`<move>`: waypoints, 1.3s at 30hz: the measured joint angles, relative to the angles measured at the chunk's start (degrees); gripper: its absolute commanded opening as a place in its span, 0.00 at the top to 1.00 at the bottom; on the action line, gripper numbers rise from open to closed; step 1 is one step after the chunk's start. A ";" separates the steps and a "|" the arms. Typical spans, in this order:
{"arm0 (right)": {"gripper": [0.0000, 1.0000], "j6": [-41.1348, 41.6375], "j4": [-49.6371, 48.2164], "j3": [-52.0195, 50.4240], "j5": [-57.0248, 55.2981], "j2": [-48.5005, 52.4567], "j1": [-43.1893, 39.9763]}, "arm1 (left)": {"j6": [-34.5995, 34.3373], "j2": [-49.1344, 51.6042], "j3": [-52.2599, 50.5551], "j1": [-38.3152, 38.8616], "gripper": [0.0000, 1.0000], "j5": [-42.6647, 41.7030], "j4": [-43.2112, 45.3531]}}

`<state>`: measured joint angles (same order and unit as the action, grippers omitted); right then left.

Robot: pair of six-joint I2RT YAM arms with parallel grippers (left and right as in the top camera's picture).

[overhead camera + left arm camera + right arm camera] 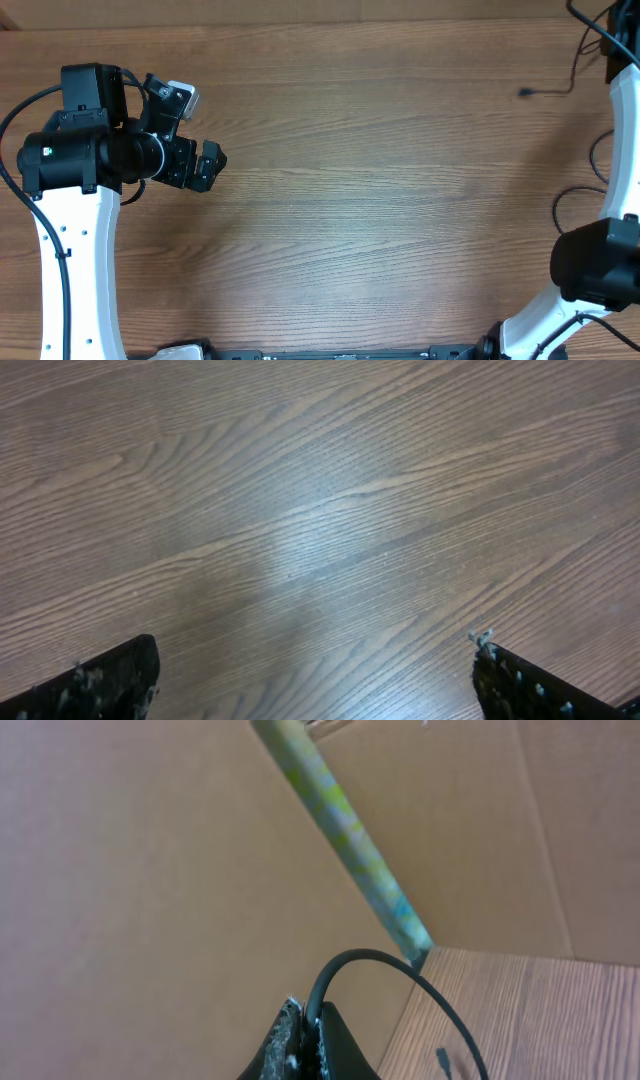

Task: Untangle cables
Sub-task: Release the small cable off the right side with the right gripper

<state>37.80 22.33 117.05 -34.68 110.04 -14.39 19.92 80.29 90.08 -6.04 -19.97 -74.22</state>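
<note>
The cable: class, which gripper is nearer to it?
Right. The right gripper is shut on the cable; the left gripper stands open at the table's opposite side.

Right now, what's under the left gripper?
Between the open left gripper jaws, only bare wood table shows, with nothing lying on it. The patches directly beneath its two fingers are covered.
</note>
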 measured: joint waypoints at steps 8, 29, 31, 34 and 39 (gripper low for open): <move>0.96 -0.13 -1.77 0.00 0.48 3.52 -2.89 | 0.00 0.00 0.00 0.00 0.01 -0.02 0.00; 0.85 -3.04 7.72 0.04 9.88 19.54 -3.23 | 0.00 0.00 0.00 0.00 0.01 -0.02 -0.02; 0.67 -3.08 8.52 0.04 10.69 20.59 -3.26 | 0.00 0.00 0.00 0.00 0.01 -0.02 -0.02; 0.34 -3.45 9.49 0.04 11.76 21.77 -3.26 | 0.00 0.00 0.00 0.00 0.01 -0.02 0.00; 0.00 -3.61 9.90 0.04 13.35 22.60 -3.23 | 0.00 0.00 0.00 0.00 0.00 0.00 0.00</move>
<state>34.20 32.23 117.10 -21.32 132.64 -17.63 19.92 80.29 90.08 -6.04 -19.97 -74.22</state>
